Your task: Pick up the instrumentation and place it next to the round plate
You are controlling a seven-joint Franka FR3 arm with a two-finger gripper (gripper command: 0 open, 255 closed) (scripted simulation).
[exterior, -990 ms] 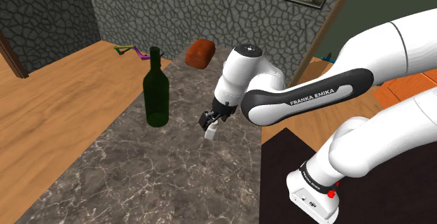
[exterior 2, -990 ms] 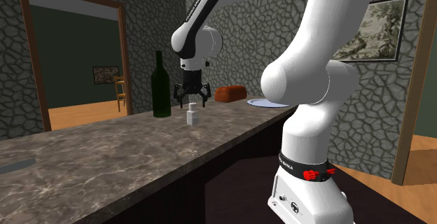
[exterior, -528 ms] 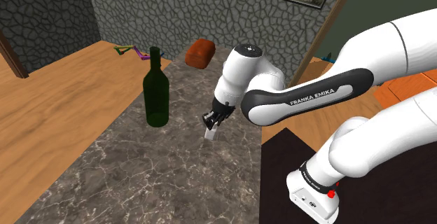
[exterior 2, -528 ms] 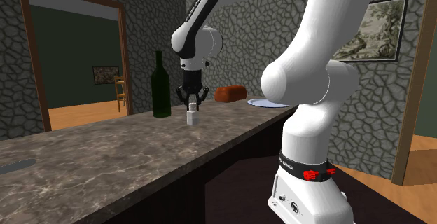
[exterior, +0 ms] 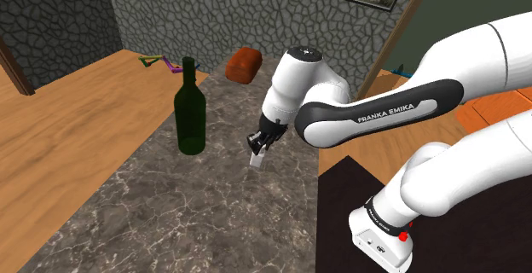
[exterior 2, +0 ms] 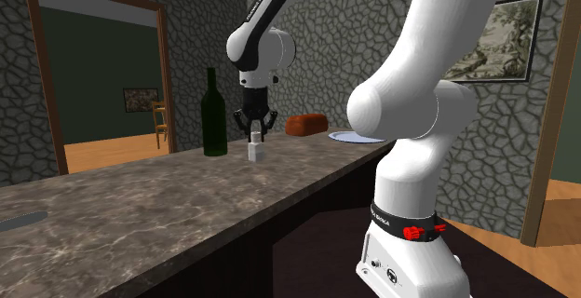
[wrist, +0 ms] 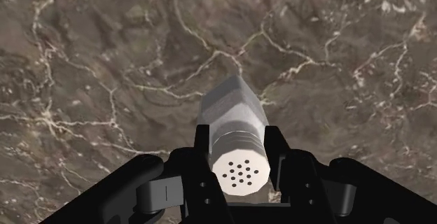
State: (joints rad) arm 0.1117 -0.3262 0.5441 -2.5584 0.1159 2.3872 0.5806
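A small white faceted canister with a perforated cap hangs upright just above the dark marble counter. My black gripper is shut on its upper part, one finger on each side. In the shoulder view the gripper comes down onto the canister to the right of the bottle. The second exterior view shows the gripper over the canister. A pale blue round plate lies further along the counter, partly behind my arm.
A tall dark green bottle stands close by, at the shoulder view's left of the gripper. A brown loaf-shaped object rests at the counter's far end. The counter edge drops off toward my stand. Wooden floor lies beyond the counter's left edge.
The fingers went from open around the canister's top to shut on it. Since then the arm has risen slightly, taking the canister with it.
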